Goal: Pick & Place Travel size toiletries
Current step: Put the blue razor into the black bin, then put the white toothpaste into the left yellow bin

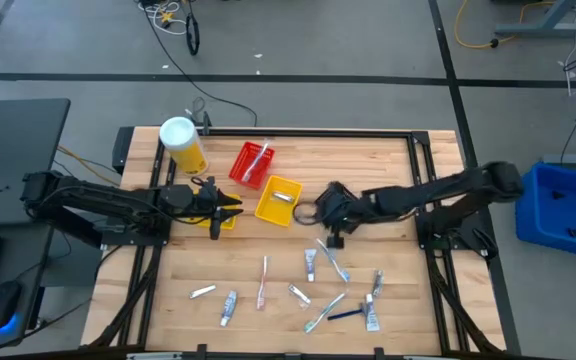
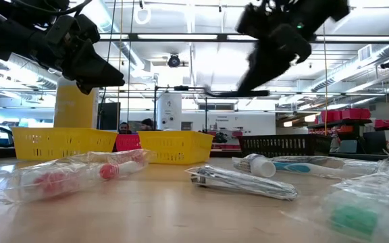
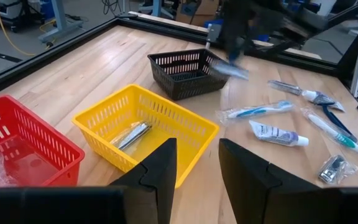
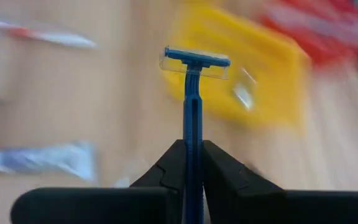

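Several wrapped toiletries lie flat on the near half of the table [image 1: 268, 290]: toothbrushes [image 1: 263, 280], small tubes [image 1: 309, 265] and a blue razor [image 1: 346, 314]. My right gripper [image 4: 191, 146] hangs over the black bin [image 3: 185, 71], also seen as the right gripper [image 1: 320, 208], and is shut on a blue razor [image 4: 193, 81]. My left gripper [image 3: 197, 155] is open in the air near the yellow bin [image 3: 145, 130], touching nothing. That bin holds one wrapped item [image 3: 132, 134]. The red bin [image 1: 252, 163] holds a toothbrush. My right gripper pinches the blue razor's handle [image 4: 191, 134] between its two fingers. The handle runs on forward past the fingertips and the clear-capped head [image 4: 194, 61] sticks out ahead. The razor [image 2: 238, 93] is lifted clear, about level above the table.
A large yellow canister with a white lid [image 1: 182, 143] stands at the far left. A second yellow bin [image 1: 218, 220] sits under my left gripper. Black rails frame the table [image 1: 423, 150]. People show far back in the low view.
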You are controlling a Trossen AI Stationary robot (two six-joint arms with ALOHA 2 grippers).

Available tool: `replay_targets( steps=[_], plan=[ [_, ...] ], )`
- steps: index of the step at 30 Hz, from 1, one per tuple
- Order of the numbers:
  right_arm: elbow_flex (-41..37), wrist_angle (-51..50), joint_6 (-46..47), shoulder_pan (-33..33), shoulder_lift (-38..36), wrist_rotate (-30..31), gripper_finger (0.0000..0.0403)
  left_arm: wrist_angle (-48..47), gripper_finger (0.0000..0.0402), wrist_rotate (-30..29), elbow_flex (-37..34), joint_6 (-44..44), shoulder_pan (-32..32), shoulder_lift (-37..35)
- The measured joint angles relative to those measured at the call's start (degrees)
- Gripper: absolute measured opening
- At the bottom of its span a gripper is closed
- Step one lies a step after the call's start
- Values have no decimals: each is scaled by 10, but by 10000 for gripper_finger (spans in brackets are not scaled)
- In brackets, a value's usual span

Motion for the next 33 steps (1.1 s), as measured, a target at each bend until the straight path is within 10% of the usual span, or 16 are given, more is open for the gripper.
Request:
replay_targets(
  steps=[6,12,33],
  plan=[
    [-2,-168,225,-12,-45,97,46,1,127,0,0,0,0,0],
    [-65,-129,386,-26,-41,110,48,1,127,0,0,0,0,0],
    [-175,3,311,-63,-41,50,126,3,127,-9,0,-2,0,0]
  ],
)
